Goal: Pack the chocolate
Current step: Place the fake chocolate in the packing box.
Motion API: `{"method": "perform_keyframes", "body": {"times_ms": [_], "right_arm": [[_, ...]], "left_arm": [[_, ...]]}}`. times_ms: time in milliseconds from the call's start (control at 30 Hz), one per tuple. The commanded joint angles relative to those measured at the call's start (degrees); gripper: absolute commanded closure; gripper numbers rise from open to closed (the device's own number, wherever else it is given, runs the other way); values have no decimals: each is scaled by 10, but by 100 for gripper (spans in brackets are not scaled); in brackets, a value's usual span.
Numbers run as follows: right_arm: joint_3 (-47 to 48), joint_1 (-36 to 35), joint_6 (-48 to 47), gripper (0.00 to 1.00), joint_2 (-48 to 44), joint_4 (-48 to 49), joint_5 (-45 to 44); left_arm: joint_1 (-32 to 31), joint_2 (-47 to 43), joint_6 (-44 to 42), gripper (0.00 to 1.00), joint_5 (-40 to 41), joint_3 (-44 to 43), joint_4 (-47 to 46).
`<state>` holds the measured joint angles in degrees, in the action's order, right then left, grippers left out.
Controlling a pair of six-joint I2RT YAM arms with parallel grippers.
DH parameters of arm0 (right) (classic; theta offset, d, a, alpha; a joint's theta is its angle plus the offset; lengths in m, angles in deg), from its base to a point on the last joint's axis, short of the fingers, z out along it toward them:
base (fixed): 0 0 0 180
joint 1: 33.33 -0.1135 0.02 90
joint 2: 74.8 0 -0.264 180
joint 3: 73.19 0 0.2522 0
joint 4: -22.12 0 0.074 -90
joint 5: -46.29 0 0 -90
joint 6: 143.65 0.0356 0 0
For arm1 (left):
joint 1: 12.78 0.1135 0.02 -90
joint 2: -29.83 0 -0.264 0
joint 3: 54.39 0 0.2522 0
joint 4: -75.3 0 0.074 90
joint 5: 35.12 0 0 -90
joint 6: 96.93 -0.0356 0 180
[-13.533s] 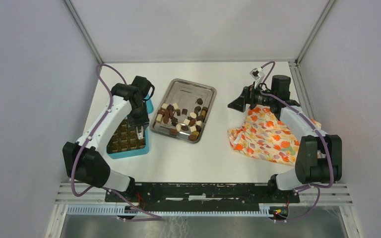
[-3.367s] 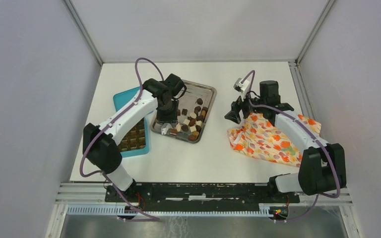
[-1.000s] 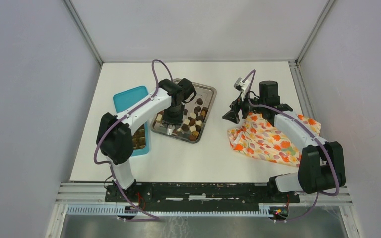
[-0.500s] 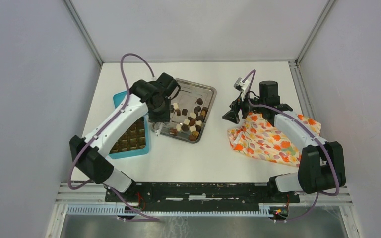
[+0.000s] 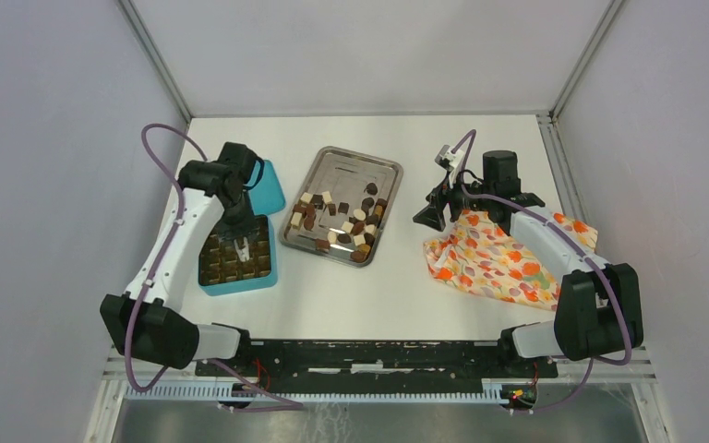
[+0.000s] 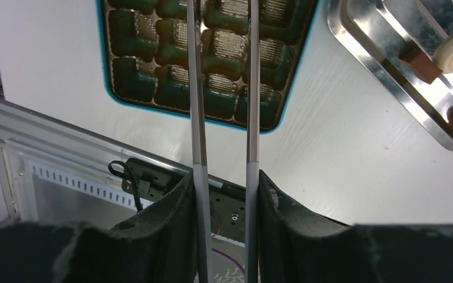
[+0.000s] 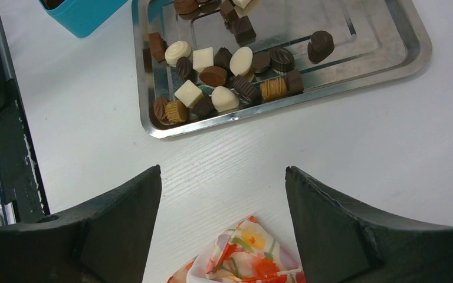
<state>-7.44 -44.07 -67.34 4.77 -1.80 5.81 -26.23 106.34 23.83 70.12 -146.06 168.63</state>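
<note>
A: What do we not see well here?

B: The left arm crosses the teal box [image 5: 237,285] from above, so its far cells and part of the teal flat piece behind it are covered. The right arm lies over the far side of the orange floral cloth [image 5: 494,263]. From the left wrist, the two thin rods at the left hand [image 5: 241,249] run out at the top of the picture, so their tips are cut off.

A: Then is that hand pinching something?

B: We cannot tell. The two rods stand parallel with a narrow gap, over the box, but the tips are too small in the top view. The right hand [image 5: 429,214] is spread wide, with only bench [image 5: 425,286] and a corner of the cloth between its fingers.

A: And the chocolate [image 7: 212,75]?

B: It lies in the steel tray [image 5: 355,164], gathered in the half nearer to the arms. We see dark brown, mid-brown and cream-white pieces: cubes, rounded ones, some ribbed. Several touch each other. One dark piece sits apart toward the far side. Whether any cell of the box holds a piece, we cannot say.

A: Where is room for moving?

B: The tray lies between box and cloth, just beside the box and well apart from the cloth. Its far half is bare metal. The bench is open in front of the tray and behind it, up to the back wall. The box is near the left edge of the bench.
</note>
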Motion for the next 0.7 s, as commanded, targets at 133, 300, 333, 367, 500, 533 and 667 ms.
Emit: {"method": "perform_keyframes", "body": {"times_ms": [133,300,333,367,500,533,667], "right_arm": [[2,2,-4,18,-10,14,11],[3,1,-2,18,-6,15,12],[3,2,-2,18,-6,15,11],[3,1,-2,18,-5,15,12],[2,2,-2,18,-5,15,12],[2,2,-2,18,-6,16,12],[1,2,-2,18,-5,15,11]], "left_arm": [[85,15,-75,96,27,-9,-30],[94,22,-83,93,13,-6,-40],[94,23,-84,92,12,-5,-41],[94,24,-85,91,12,-3,-42],[96,24,-84,88,1,3,-43],[96,23,-84,87,0,6,-43],[96,20,-82,81,-5,24,-44]]}}
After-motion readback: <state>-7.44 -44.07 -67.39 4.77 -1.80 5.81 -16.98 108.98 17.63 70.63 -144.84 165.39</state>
